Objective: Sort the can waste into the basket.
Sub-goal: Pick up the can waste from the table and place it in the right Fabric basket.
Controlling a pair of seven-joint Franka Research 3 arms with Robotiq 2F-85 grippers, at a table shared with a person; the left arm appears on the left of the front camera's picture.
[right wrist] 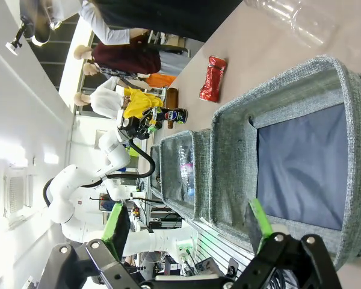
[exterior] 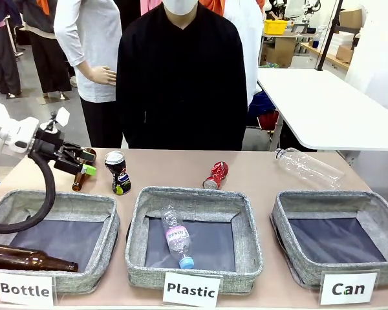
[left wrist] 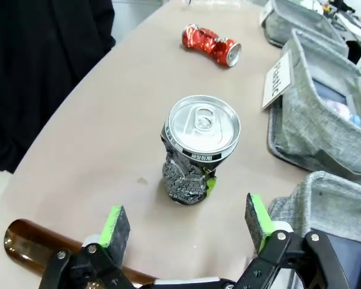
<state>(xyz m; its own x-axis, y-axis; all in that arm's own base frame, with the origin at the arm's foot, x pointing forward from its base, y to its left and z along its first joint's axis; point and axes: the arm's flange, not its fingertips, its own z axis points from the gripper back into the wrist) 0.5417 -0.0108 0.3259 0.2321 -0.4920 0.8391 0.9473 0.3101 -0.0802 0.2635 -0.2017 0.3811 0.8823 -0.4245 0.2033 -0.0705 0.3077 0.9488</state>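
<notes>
front view, pepsi can (exterior: 118, 172) (upright), "can" basket (exterior: 330, 196)

A dark blue-black Pepsi drink can (exterior: 118, 172) with a silver top and unopened tab is noted standing upright on the tan tabletop (exterior: 258, 174) at the robot's left, its lower body dented and crumpled. A crushed shiny red metal can (exterior: 216, 175) is seen lying on its side near the table's middle, well apart from the first. A square grey woven-fabric basket (exterior: 291, 258) is placed at the right near edge, dark base exposed, marked by a white card (exterior: 348, 289) reading "Can".
</notes>
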